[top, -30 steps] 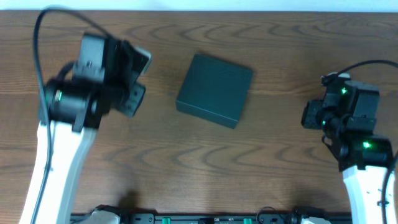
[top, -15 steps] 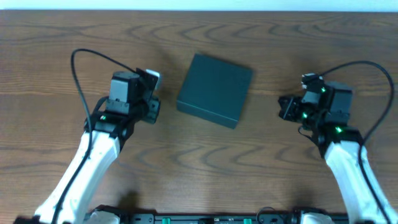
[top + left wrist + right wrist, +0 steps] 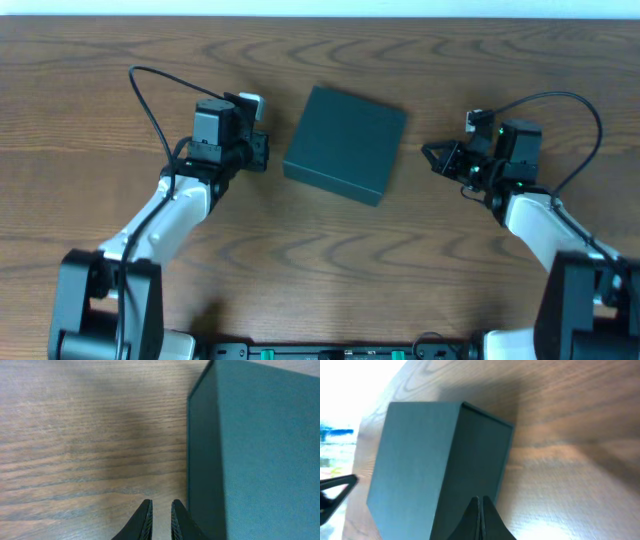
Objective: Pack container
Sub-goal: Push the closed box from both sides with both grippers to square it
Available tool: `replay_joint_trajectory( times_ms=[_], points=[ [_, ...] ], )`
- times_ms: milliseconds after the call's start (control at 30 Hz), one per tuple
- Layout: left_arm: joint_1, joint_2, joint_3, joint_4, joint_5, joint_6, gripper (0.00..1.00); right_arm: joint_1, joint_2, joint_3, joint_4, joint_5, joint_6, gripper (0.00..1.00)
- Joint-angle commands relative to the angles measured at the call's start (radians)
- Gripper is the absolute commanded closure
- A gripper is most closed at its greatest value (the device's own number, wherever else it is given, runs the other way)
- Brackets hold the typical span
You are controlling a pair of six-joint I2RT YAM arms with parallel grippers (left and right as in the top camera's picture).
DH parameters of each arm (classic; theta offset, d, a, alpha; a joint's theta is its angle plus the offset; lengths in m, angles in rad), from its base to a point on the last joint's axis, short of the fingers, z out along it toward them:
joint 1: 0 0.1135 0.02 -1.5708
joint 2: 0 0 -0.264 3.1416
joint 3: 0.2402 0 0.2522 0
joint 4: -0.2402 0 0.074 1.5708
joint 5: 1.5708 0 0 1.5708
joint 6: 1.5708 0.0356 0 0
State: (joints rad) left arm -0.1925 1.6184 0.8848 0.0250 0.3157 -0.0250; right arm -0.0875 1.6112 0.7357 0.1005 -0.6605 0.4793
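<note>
The container [image 3: 345,144] is a dark teal box lying closed and flat in the middle of the wooden table. My left gripper [image 3: 263,151] sits just off its left side, jaws parted by a narrow gap with nothing between them. In the left wrist view the fingertips [image 3: 146,508] point at bare wood beside the container's left wall [image 3: 202,460]. My right gripper [image 3: 429,153] is a short way off the container's right side and is shut and empty. In the right wrist view its closed tips [image 3: 480,498] point at the container's dark side wall [image 3: 475,445].
The wooden table [image 3: 300,260] runs to a pale far edge [image 3: 320,12] at the top of the overhead view. Black cables [image 3: 150,95] loop from both wrists. Both arm bases stand at the near edge.
Both arms have swung inward and lowered to either side of the container. The left jaws have parted slightly; the right jaws stayed shut. The container has not moved.
</note>
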Motion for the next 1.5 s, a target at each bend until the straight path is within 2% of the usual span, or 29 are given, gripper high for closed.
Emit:
replay_joint_trajectory(
  times_ms=[0,167,533,1000,1300,1467],
  points=[
    [0.027,0.050,0.010,0.036,0.088,-0.048,0.86,-0.003,0.048,-0.001,0.052,-0.054,0.071,0.98],
    [0.036,0.078,0.010,0.092,0.166,-0.065,0.86,0.003,0.145,0.056,0.104,-0.078,0.104,0.99],
    [0.035,0.079,0.010,0.049,0.208,-0.057,0.88,0.056,0.257,0.237,0.117,-0.077,0.163,0.99],
    [0.035,0.125,0.010,0.053,0.248,-0.042,0.91,0.084,0.274,0.239,0.079,0.001,0.163,0.99],
    [-0.017,0.124,0.010,0.044,0.284,-0.043,0.92,0.123,0.299,0.239,0.188,0.005,0.190,0.99],
    [-0.048,0.124,0.010,-0.020,0.283,-0.041,0.92,0.123,0.299,0.239,0.235,-0.019,0.196,0.99]
  ],
)
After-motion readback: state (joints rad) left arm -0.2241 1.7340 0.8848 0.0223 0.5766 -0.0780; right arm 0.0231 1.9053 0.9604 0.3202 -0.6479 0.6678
